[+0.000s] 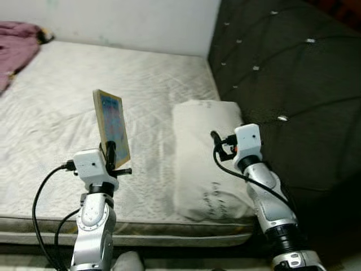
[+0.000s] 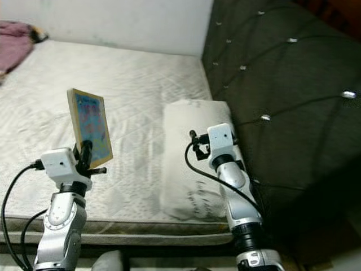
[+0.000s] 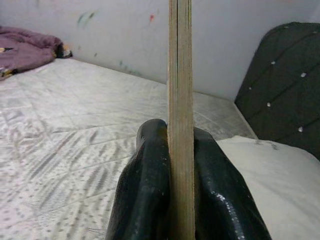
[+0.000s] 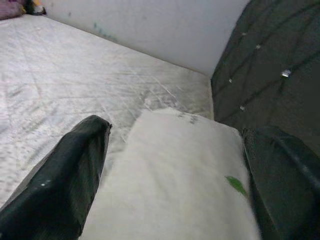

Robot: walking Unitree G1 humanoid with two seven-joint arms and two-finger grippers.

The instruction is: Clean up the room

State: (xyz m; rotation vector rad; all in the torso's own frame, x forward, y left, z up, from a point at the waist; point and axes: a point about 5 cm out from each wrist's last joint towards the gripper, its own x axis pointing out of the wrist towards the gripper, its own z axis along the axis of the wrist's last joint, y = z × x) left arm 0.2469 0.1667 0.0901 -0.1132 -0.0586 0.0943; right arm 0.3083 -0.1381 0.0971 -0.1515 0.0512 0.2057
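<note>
My left gripper [image 1: 113, 152] is shut on a thin book [image 1: 111, 126] with a colourful blue cover, held upright above the front part of the bare mattress [image 1: 67, 113]. In the left wrist view the book [image 3: 180, 100] shows edge-on, pinched between the two black fingers [image 3: 145, 190]. My right gripper [image 4: 175, 180] stands open just above a white pillow [image 1: 206, 158], which lies on the mattress next to the dark headboard. Its black fingers [image 4: 70, 175] are spread in the air above the pillow [image 4: 175, 165], apart from it.
A dark tufted headboard [image 1: 282, 84] rises on the right. A crumpled purple blanket [image 1: 17, 48] lies at the mattress's far left corner by the white wall [image 1: 124, 22]. The mattress's front edge [image 1: 141, 228] runs just before my arms.
</note>
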